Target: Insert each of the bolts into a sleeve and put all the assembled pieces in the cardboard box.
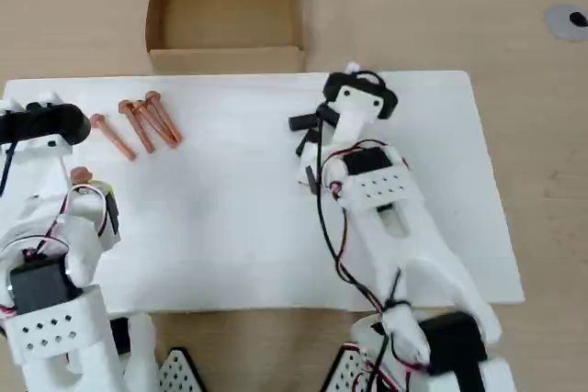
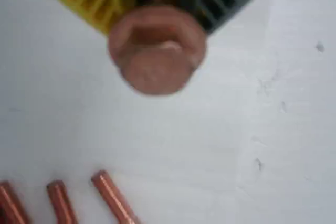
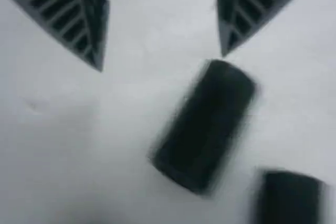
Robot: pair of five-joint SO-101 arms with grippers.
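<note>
Gripping a copper bolt by its shank, the left claw is clenched, one yellow finger and one dark finger on either side, and the bolt's broad head faces the wrist camera. In the high view this claw sits over the near left part of the white sheet that covers the middle of the desk.

Just beyond it on the sheet lie the loose bolts, four of them close together with their heads toward the far side; three of their shank ends show in the left wrist view.

The right arm stretches farther across the sheet, near its middle and toward its far edge. The right claw is released, its two dark fingers spread wide apart and touching nothing. A black sleeve lies on its side on the sheet just past the fingertips, nearer to one finger than the other. A second sleeve lies near it, apart from it and partly cut off.

Farthest off, past the sheet's far edge, the cardboard box stands on the desk with its top open.
</note>
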